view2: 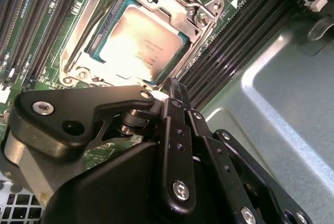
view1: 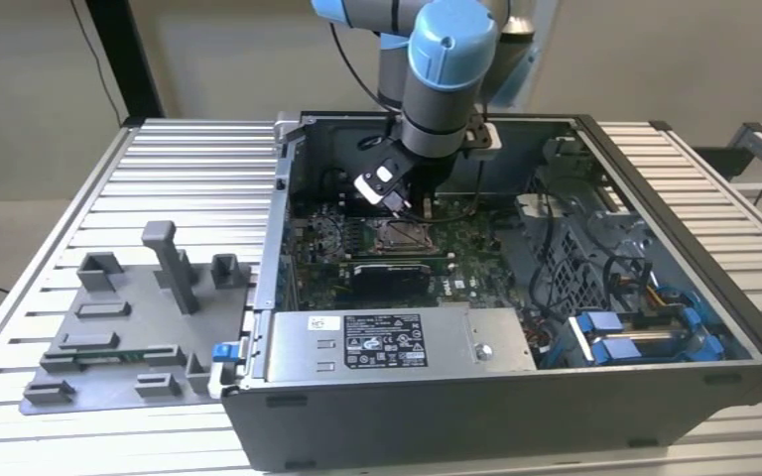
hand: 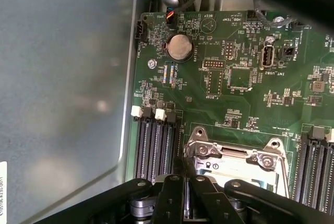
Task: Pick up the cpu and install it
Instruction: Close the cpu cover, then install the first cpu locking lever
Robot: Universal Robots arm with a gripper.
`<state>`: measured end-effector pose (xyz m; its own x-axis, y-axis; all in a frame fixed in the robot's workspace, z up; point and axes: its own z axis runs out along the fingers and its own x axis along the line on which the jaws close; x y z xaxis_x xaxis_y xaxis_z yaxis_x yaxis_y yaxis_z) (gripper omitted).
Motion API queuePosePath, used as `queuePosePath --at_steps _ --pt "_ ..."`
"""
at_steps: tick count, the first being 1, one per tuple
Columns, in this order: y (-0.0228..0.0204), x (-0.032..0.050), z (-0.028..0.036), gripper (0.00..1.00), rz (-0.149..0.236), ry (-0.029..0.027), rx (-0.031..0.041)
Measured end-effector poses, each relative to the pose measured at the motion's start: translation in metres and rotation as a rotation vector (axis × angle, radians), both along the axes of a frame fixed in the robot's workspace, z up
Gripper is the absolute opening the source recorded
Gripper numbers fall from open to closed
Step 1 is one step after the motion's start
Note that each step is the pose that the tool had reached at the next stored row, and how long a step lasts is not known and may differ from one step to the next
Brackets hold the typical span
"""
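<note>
Since the cpu (view2: 140,40) already lies flat in the socket (view2: 201,18) on the green board (hand: 235,104), just ahead of the fingertips and clear of them, you can take the placing as done. Your gripper (view2: 175,84) hangs above with its fingers pressed together on nothing. You cannot tell from here whether the socket's metal frame is latched.

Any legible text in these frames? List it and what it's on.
Little can be quoted reliably.
Power supply label: print too small to read.
cpu lid: faint engraving, unreadable.
Motherboard: white silkscreen labels, including BEEP and HDD_TEMP.
</note>
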<state>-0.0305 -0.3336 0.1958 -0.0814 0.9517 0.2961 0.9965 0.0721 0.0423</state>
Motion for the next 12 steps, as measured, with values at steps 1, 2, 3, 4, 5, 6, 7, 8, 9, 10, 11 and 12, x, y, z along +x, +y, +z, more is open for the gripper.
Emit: queuePosePath --at_steps 1,2,3,4,5,6,7,8,9,10,11,12 --pt "-0.0001 0.0001 0.0 0.0 0.0 0.0002 0.0001" --pt "-0.0004 0.0002 0.0 0.0 0.0 0.0005 0.0" --pt "-0.0005 0.0003 0.0 0.0 0.0 0.0007 0.0001" --pt "-0.0008 0.0004 0.0 0.0 0.0 0.0011 0.0001" --pt "-0.001 0.0005 0.0 0.0 0.0 0.0014 -0.0001" --pt "-0.0011 0.0005 0.0 0.0 0.0 0.0015 -0.0001" --pt "-0.0011 0.0006 0.0 0.0 0.0 0.0016 0.0" --pt "-0.0012 0.0007 0.0 0.0 0.0 0.0017 -0.0001" --pt "-0.0012 0.0008 -0.0001 0.0 0.0 0.0017 -0.0001" --pt "-0.0013 0.0009 -0.0002 0.0 0.0 0.0016 -0.0001" --pt "-0.0013 0.001 -0.0002 0.0 0.0 0.0016 -0.0002" --pt "-0.0013 0.0011 -0.0002 0.0 0.0 0.0017 -0.0003"
